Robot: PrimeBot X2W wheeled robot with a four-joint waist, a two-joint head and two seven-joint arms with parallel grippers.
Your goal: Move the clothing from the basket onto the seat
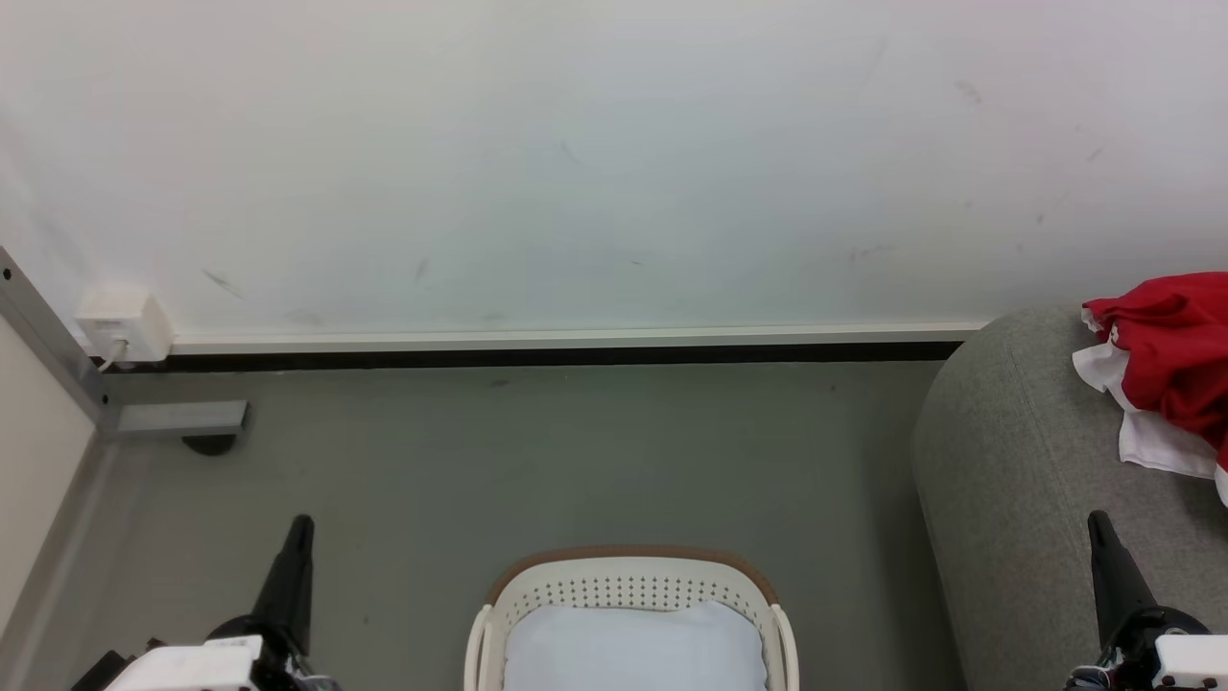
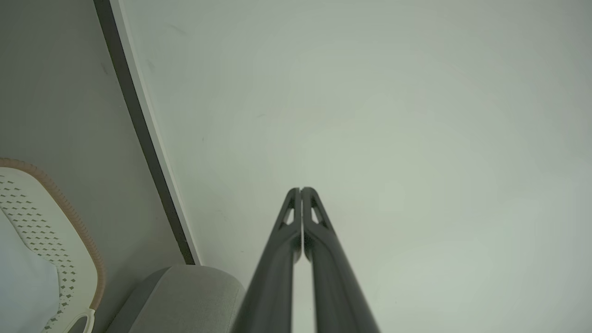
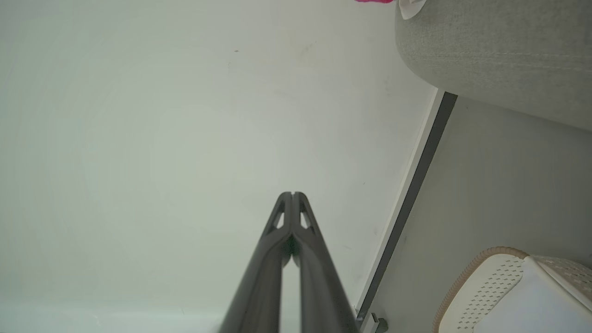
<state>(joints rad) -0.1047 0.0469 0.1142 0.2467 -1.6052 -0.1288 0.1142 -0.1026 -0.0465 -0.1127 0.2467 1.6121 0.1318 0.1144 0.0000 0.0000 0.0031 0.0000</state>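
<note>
Left claw (image 2: 301, 190) and right claw (image 3: 292, 194) are hanging shut, empty. Clothing (image 1: 1175, 355) is lying near the seat (image 1: 1017, 461) edge and risking sliding off.

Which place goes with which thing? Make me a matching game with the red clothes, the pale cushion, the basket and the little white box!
Things:
1. red clothing
2. pale cushion pad
3. laundry basket
4. white wall box

Places:
A. on the floor, bottom middle
B. on the grey seat
C. low on the wall, far left
D. inside the basket

Pairs: 1-B, 2-D, 3-A, 4-C
</note>
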